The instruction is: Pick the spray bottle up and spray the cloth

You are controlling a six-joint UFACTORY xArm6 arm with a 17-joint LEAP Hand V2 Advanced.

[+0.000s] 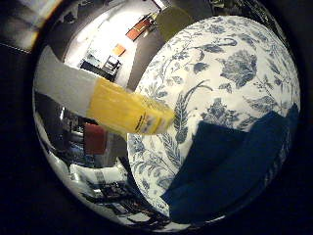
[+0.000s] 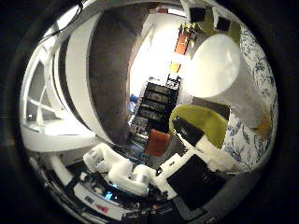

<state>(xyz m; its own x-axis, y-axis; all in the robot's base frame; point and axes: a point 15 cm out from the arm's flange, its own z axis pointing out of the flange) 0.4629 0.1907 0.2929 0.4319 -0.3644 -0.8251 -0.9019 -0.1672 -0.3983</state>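
The spray bottle point(image 1: 117, 103), white at one end with a yellow body, lies across the right little finger side palm view close to the palm, up off the table. Beyond it a dark blue cloth point(image 1: 230, 162) lies flat on a table with a blue-and-white floral tablecloth point(image 1: 230, 64). In the right thumb side palm view the bottle's white part point(image 2: 221, 67) fills the space close to the palm. My right hand point(image 2: 140, 173) reaches in there with white and black fingers point(image 2: 201, 142) bent toward the bottle. The contact between fingers and bottle is hidden.
A yellow-green chair point(image 2: 198, 119) stands by the table; it also shows at the table's far edge in the right little finger side palm view point(image 1: 176, 20). Dark shelving point(image 2: 154, 103) and a red-brown seat point(image 2: 157, 142) stand in the room beyond.
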